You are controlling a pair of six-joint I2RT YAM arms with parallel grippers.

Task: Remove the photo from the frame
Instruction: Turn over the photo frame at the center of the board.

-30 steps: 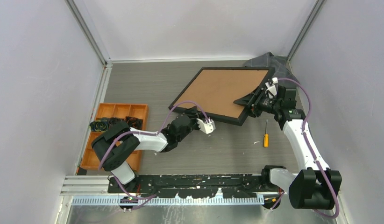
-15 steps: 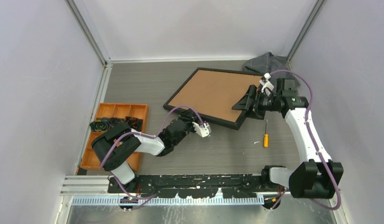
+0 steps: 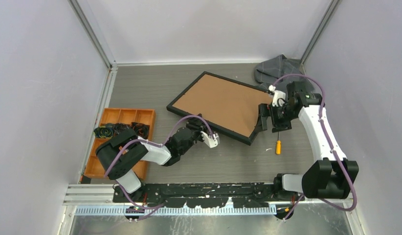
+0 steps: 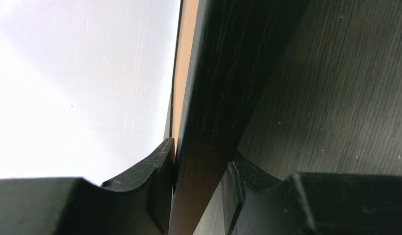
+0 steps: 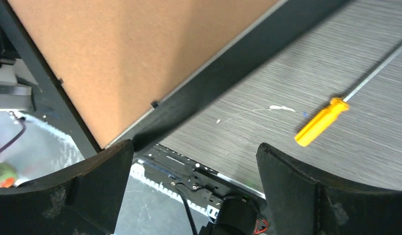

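Your left end effector (image 4: 198, 182) clamps the black near rim of the frame (image 3: 213, 104); your right end effector (image 5: 191, 152) gapes wide beside its corner, toward the surface's (image 3: 150, 90) right edge.

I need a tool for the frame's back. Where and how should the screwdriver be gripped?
Likely the screwdriver by its orange handle, from above, right gripper closing across its width: it lies flat on the table, handle thicker than the thin shaft.

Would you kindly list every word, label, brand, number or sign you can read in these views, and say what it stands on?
None can be read.
The frame, seen from its brown back, the orange screwdriver and the orange tray show no lettering in any view.
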